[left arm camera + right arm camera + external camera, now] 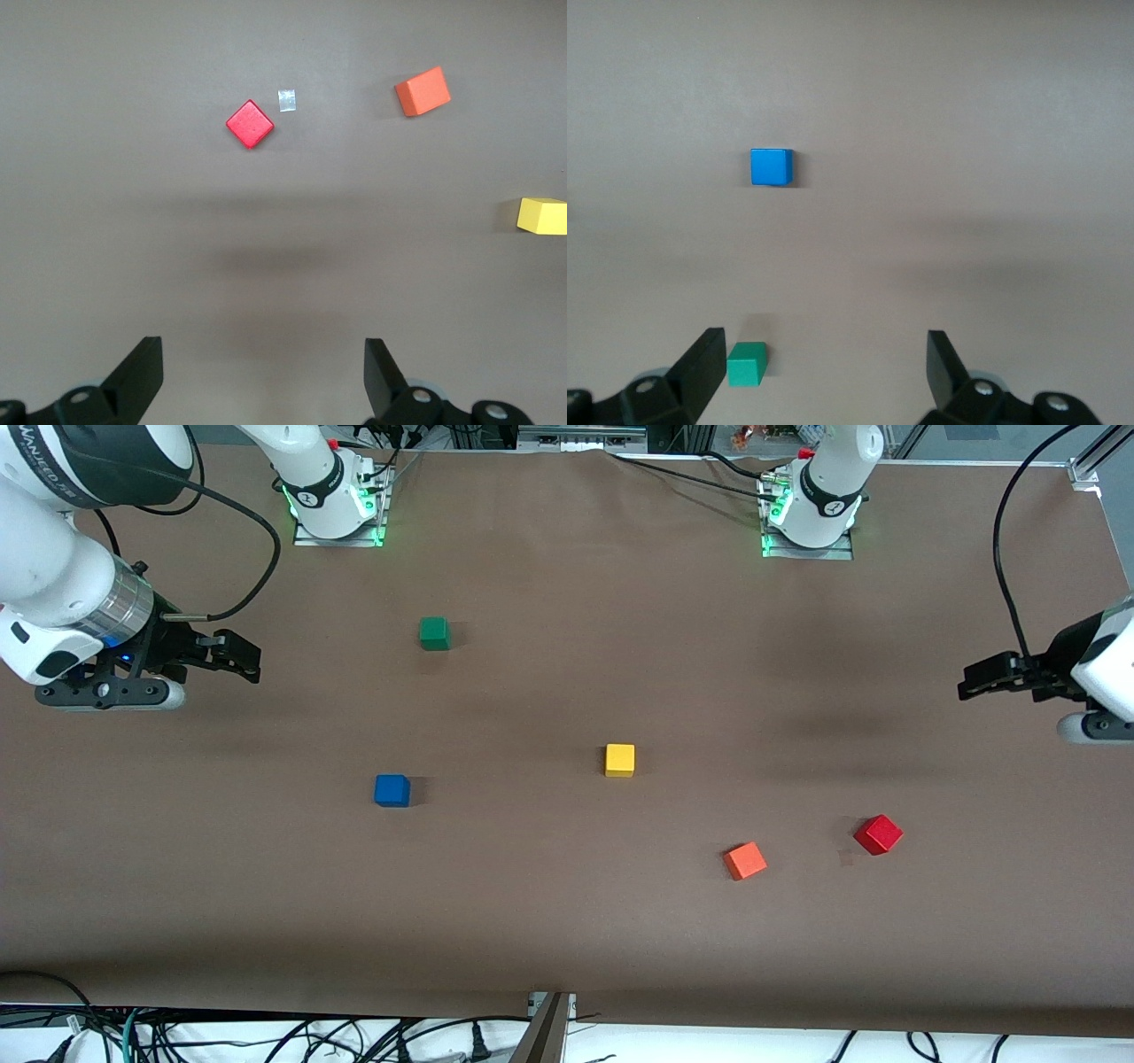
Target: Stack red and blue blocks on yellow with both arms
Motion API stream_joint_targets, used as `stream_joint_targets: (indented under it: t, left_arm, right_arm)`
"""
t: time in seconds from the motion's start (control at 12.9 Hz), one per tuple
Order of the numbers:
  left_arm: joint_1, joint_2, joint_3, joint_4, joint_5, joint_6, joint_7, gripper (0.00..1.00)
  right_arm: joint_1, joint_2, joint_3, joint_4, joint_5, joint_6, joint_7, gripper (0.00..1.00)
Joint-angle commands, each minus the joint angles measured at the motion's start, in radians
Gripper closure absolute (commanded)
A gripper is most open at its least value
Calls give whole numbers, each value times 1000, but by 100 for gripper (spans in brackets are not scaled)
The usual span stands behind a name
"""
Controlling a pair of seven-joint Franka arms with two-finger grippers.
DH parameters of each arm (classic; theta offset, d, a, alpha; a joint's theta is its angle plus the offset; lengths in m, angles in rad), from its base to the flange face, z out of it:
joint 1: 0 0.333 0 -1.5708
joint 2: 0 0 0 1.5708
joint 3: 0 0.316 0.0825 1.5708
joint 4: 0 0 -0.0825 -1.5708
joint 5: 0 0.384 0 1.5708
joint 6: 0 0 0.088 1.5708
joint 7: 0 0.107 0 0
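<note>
The brown table (567, 602) carries five cubes, all apart from each other. The right arm (53, 576) waits at its end of the table, and the right gripper (239, 657) hangs over bare table with its fingers spread wide, holding nothing. The left gripper (979, 677) hangs over the left arm's end, also spread wide and empty.

The yellow cube (620, 760) sits near the middle. The blue cube (392, 790) lies toward the right arm's end, a little nearer the front camera. The red cube (878, 834) lies toward the left arm's end, turned cornerwise, with the orange cube (745, 861) beside it. The green cube (434, 633) stands farther from the camera than the blue one.
</note>
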State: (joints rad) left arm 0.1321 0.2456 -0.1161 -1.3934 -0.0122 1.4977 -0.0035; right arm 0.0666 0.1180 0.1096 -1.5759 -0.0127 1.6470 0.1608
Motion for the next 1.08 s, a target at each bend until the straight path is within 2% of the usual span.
stream_joint_targets:
  t: [0.0, 0.46, 0.77, 1.01]
  left_arm:
    - [3, 87, 4, 62, 14, 44, 1, 0]
    - [14, 280, 4, 41, 78, 281, -347, 0]
    - [41, 322, 3, -145, 66, 575, -426, 0]
    - [37, 388, 3, -203, 66, 757, -493, 0]
  right_arm:
    - [-21, -15, 19, -9, -10, 26, -12, 0]
    - [-11, 37, 19, 20, 10, 74, 5, 0]
    - [-1, 260, 21, 36, 3, 131, -24, 0]
    - [45, 382, 22, 33, 23, 276, -12, 0]
